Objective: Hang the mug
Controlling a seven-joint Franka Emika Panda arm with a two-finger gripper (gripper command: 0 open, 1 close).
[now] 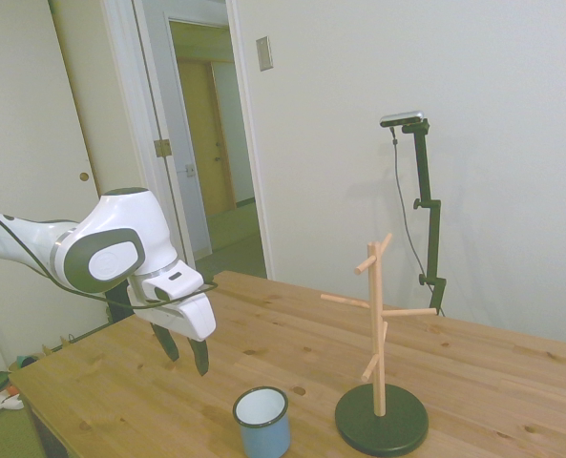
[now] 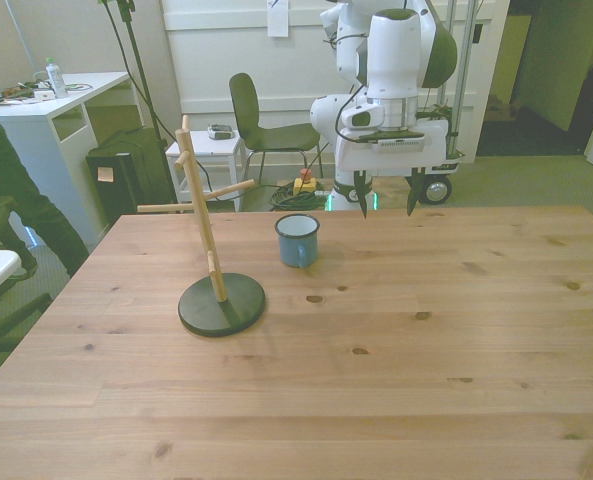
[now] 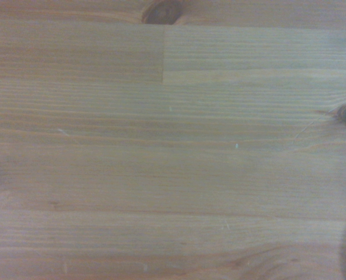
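Observation:
The light-blue mug [image 2: 297, 240] stands upright on the table, white inside with a dark rim, also seen in the side view as the mug [image 1: 262, 420]. A wooden mug tree [image 2: 202, 195] with several pegs rises from a dark round base [image 2: 222, 304] to the front view's left of the mug; in the side view the mug tree [image 1: 376, 315] stands to the right of the mug. My gripper [image 2: 386, 200] hangs open above the table's far edge, to the front view's right of the mug, with nothing between its fingers. The wrist view shows only bare wood.
The wooden table [image 2: 396, 340] stretches wide toward the camera. A person [image 2: 6, 180] stands at the front view's left beside a white desk [image 2: 56, 110]. A chair [image 2: 261, 125] and a wheeled cart [image 2: 396, 160] stand behind the table.

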